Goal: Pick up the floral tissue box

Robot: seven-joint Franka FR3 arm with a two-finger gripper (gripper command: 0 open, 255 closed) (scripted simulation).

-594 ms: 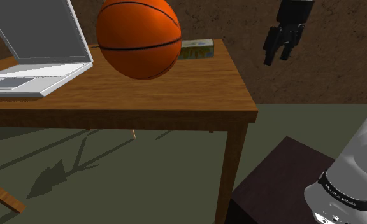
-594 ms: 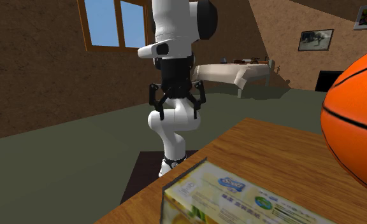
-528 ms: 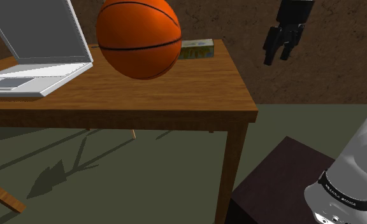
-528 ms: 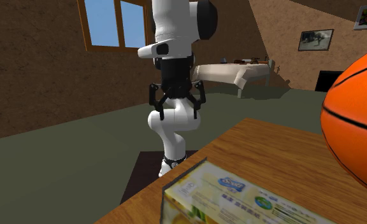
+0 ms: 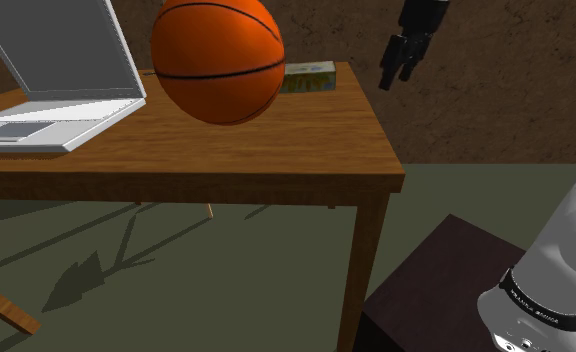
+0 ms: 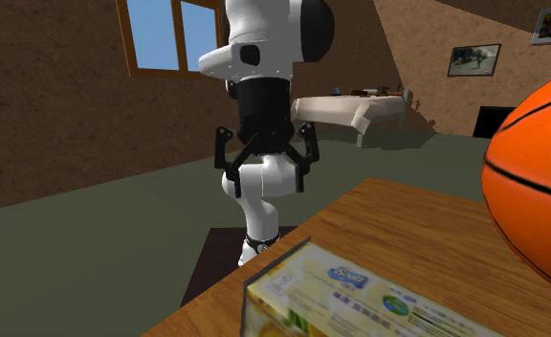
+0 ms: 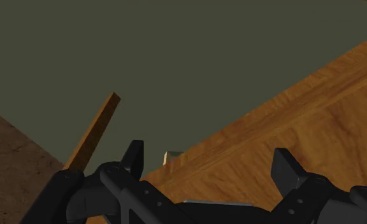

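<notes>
Gripper (image 5: 395, 80) (image 6: 264, 172) (image 7: 211, 162): all black, two fingers spread wide with nothing between them, hanging in the air off the end of the surface and above its level, pointing down and slightly toward it. Surface (image 5: 276, 140): brown wooden table, below and ahead of the gripper; its near edge runs under the fingers in the wrist view. Laptop (image 5: 56, 80): grey, lid raised, at the end of the surface farthest from the gripper, no concern for this step. Basketball (image 5: 218, 58) (image 6: 537, 191): orange with black seams, beyond the box from the gripper and close to it; whether the two touch cannot be told. Floral tissue box (image 5: 311, 76) (image 6: 360, 297): pale yellow-green printed carton, lying flat near the corner of the surface closest to the gripper, lower than the fingers and well apart from them. Handling note, as a judgement: the approach is in hand and the grasp is not yet begun. Bring the open fingers over the box's middle, turn them to straddle its narrow width, descend straight, and close gently since the thin carton may crush. Keep the far finger clear of the ball, which would likely roll if nudged.
</notes>
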